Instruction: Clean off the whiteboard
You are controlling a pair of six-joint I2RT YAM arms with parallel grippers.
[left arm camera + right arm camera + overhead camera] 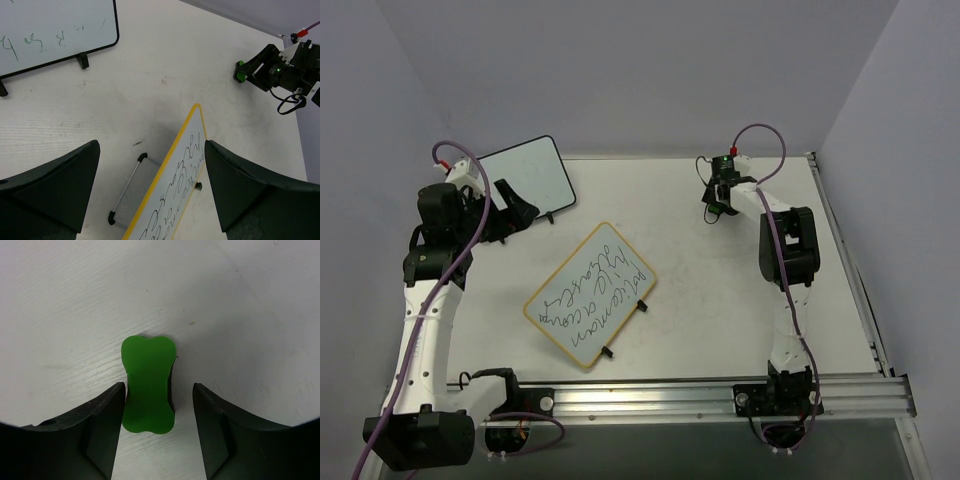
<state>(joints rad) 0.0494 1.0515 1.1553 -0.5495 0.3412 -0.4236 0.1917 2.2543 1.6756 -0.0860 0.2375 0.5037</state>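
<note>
Whiteboard (590, 295), yellow-framed, sits in the middle of the bench (700, 330), nearer the arm bases than anything else on it. It is turned cornerwise, and dark handwritten lines cover its face. Its 2 black clip feet (608, 351) stick out along its right-hand edge. In the left wrist view the board (175, 190) looks raised off the bench on one side, with a thin metal bar (127, 190) and a shadow beneath it.

Farther back on the left, the left gripper (520, 215) hangs above the bench with its 2 fingers spread wide and nothing between them (150, 150).

Across on the right, at about the same depth, the right gripper (717, 205) is down at the bench around a green bone-shaped eraser (148, 385). Its fingers flank the eraser, partly drawn in. The finger on the left of that view (107, 415) is at the eraser's side, while a gap shows before the other, so the eraser is not pinched.

Farthest back, at the left corner, a black-framed whiteboard (525, 178) stands on its own feet with faint marks on it.
</note>
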